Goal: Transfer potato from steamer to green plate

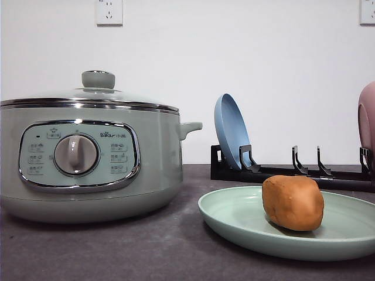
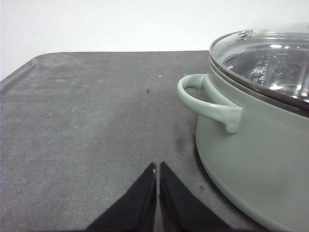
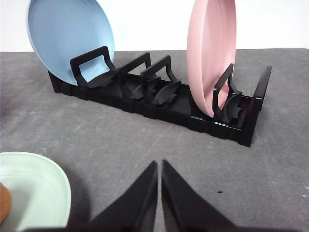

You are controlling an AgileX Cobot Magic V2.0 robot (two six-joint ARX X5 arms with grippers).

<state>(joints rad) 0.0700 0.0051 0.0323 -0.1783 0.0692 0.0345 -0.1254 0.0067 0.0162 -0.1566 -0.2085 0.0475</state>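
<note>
The orange-brown potato (image 1: 292,202) lies on the pale green plate (image 1: 234,218) at the front right of the table; an edge of the potato (image 3: 4,208) and of the plate (image 3: 38,188) also shows in the right wrist view. The sage-green steamer (image 1: 88,164) stands at the left with its glass lid (image 1: 96,91) on. In the left wrist view my left gripper (image 2: 158,168) is shut and empty above the grey mat, beside the steamer's side handle (image 2: 207,101). My right gripper (image 3: 159,165) is shut and empty, to the right of the plate, in front of the rack.
A black dish rack (image 3: 159,104) stands behind the plate, holding an upright blue plate (image 3: 67,38) and an upright pink plate (image 3: 212,53). The grey mat (image 2: 87,125) covers the table, ending at a white wall.
</note>
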